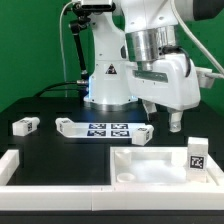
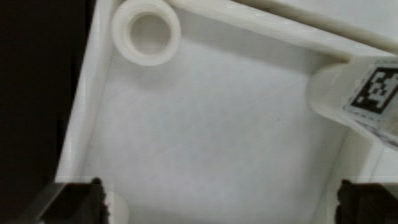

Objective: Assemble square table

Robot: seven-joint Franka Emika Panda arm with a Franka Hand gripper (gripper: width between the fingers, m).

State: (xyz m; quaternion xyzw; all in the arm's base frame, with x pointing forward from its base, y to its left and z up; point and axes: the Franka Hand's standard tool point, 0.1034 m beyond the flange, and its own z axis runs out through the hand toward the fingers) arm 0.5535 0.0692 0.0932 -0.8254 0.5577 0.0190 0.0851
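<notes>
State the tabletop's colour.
The tabletop is white; the exterior view shows it best.

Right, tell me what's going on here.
The robot arm's gripper hangs open over the white table top, holding nothing. One leg stands upright at the top's edge on the exterior view's right. A second leg lies loose, well away on the exterior view's left. The assembly looks barely begun.

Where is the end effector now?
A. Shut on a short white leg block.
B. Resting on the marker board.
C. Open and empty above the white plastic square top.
C: the end effector is wide open, nothing between its fingers, over the white plastic square top.
</notes>
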